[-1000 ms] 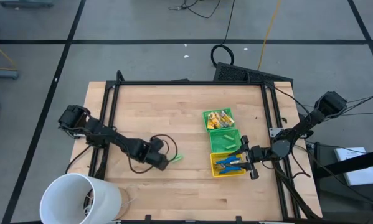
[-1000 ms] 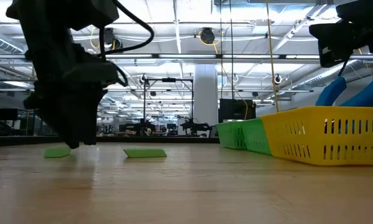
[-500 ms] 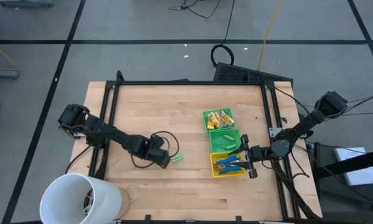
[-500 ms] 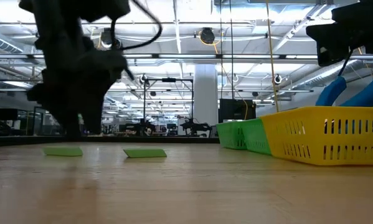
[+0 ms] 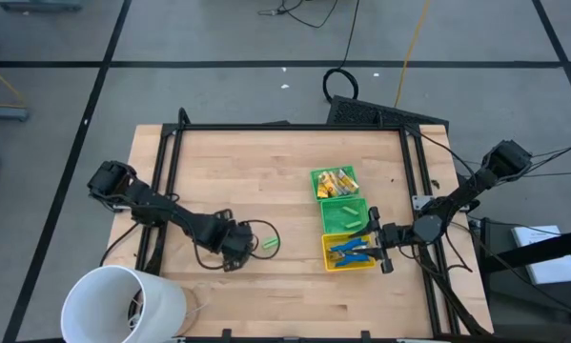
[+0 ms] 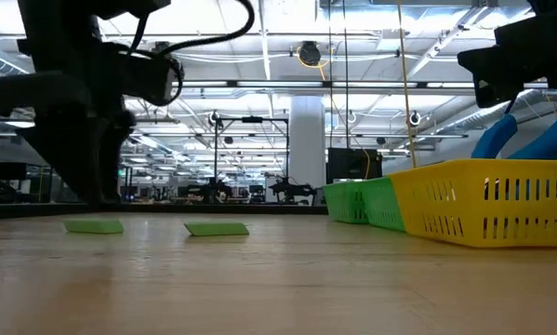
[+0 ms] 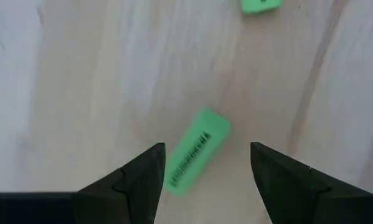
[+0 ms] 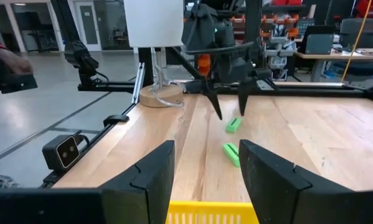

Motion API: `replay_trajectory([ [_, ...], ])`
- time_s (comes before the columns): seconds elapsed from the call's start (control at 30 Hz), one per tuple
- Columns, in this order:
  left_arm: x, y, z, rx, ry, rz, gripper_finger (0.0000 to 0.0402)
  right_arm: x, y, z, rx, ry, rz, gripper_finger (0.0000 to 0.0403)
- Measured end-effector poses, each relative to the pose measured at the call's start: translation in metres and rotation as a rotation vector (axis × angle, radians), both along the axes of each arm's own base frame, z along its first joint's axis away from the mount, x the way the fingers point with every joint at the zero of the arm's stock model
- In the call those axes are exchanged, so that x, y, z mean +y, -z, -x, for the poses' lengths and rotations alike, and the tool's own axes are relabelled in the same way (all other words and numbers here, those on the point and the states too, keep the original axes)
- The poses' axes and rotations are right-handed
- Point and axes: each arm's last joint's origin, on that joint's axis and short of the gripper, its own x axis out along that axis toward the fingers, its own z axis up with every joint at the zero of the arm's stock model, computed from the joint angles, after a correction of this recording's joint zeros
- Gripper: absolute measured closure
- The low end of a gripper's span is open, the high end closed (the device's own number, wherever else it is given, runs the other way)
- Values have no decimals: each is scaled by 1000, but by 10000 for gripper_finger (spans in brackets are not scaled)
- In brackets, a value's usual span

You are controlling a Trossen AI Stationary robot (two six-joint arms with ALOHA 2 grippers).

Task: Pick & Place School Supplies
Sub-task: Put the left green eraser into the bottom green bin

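Your target, the nearer green eraser [image 7: 195, 149], lies flat on the bare table [image 5: 266, 171], with a second green piece [image 7: 261, 5] just beyond it. It looks light, stiff and a little grippy, so pinch it across its narrow sides. The left gripper [image 7: 205, 180] hangs above it, fingers spread and empty, pointing down. The right gripper [image 8: 205, 174] waits open over the yellow bin [image 5: 335, 263].

Left gripper [image 7: 203, 168] is spread wide over the wood table [image 7: 80, 93]; a green piece [image 7: 196, 150] with dark print on it lies flat and at an angle between the fingers [image 7: 133, 180], not touching either; a second green piece [image 7: 261, 5] sits further off, cut off by the frame edge.
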Motion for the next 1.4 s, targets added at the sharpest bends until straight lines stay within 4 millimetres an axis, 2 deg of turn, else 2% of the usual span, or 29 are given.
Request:
replay_trajectory([
  [0.13,2,2,1,4,137,-90,163,0,0,0,0,0,-7,232],
  [0.27,5,13,9,67,205,-78,163,0,0,0,2,0,-23,232],
  [0.47,9,25,18,99,210,-75,163,0,0,0,2,-2,-23,232],
  [0.8,15,33,14,26,188,-24,167,0,0,0,6,-2,-41,232],
  [0.9,16,35,14,20,185,4,189,0,0,0,6,-2,-41,232],
  [1.2,15,36,12,-6,177,29,299,0,0,0,5,-3,-41,232],
  [1.3,15,36,9,-40,151,11,315,0,0,0,6,-3,-41,232],
  [1.4,17,36,7,-68,136,-12,314,0,0,0,6,-3,-41,232],
])
